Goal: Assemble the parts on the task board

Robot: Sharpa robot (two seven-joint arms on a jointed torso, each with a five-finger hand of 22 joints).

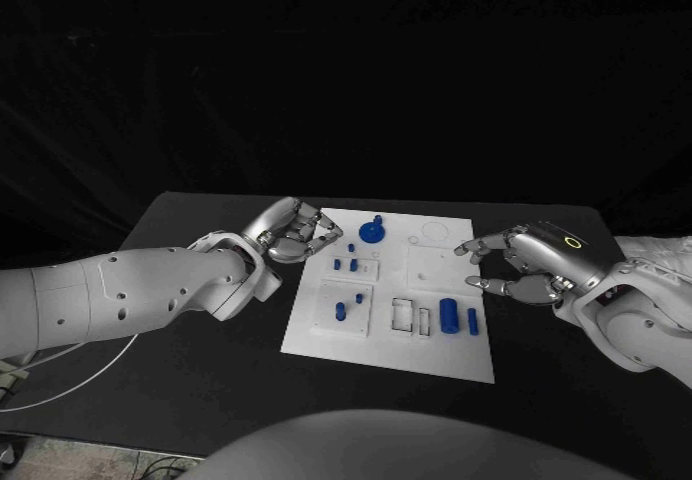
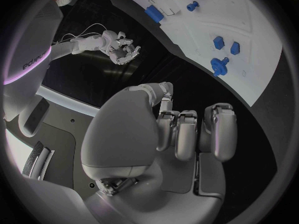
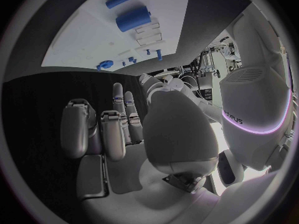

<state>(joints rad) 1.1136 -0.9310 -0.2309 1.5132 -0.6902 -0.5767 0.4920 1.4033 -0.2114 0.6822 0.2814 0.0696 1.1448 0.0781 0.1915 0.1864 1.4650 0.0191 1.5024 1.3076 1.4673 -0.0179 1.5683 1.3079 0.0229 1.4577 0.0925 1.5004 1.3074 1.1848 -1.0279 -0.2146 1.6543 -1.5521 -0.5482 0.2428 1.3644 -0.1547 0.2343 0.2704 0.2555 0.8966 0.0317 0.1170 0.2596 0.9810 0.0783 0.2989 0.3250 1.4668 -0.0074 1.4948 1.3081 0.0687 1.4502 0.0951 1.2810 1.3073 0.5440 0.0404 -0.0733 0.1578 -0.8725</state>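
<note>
The white task board (image 1: pixel 389 352) lies in the middle of the black table. On it are blue parts: a round knobbed piece (image 1: pixel 372 233) near the far edge, several small pegs (image 1: pixel 346 265) on its left half, and a thick cylinder (image 1: pixel 449 315) with a thin bar (image 1: pixel 472 321) on its right half. My left hand (image 1: pixel 296 232) hovers at the board's far left edge with its fingers curled in, holding nothing. At the board's right edge is my right hand (image 1: pixel 519 266), thumb and fingers apart and empty. The left wrist view shows my curled left hand (image 2: pixel 187 129), the board (image 2: pixel 249 25) and the knobbed piece (image 2: pixel 218 64).
Empty rectangular slots (image 1: pixel 411 316) sit in the board beside the cylinder. Bare black table (image 1: pixel 188 380) lies in front of the board and along both sides. A white cable (image 1: pixel 72 375) hangs under the left arm. The right wrist view shows the cylinder (image 3: pixel 132 19) and the board (image 3: pixel 81 45).
</note>
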